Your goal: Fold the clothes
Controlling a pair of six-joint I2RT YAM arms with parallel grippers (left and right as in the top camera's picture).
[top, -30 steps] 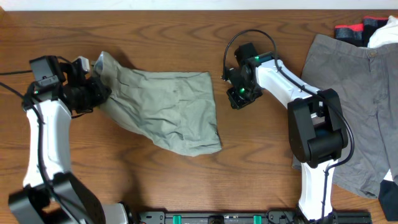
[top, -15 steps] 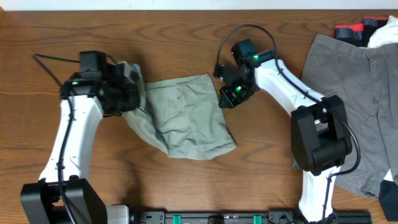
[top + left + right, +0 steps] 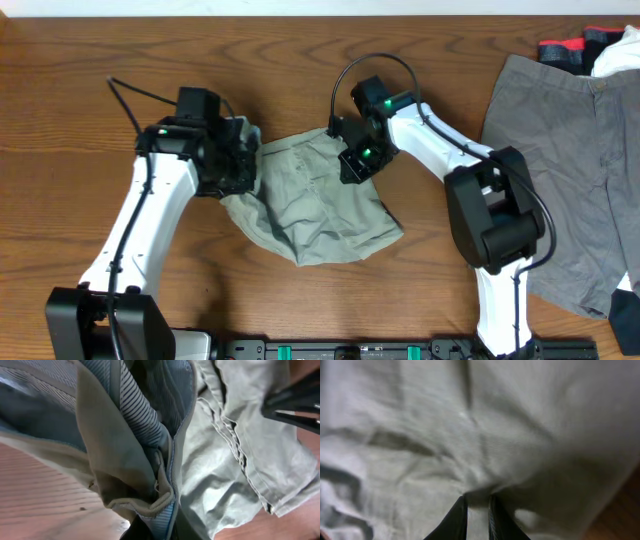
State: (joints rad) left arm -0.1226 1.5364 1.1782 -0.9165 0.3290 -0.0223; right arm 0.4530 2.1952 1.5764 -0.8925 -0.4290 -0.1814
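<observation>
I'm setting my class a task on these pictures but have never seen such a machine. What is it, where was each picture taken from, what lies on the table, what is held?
Two white robot arms work at a wooden table. The wide picture looks down from above; the close-ups come from a camera on each wrist. The left gripper is shut on the khaki shorts, bunching their waistband. The right gripper is slightly open on the same pair, not pinching it. At the right lie grey shorts, untouched.
</observation>
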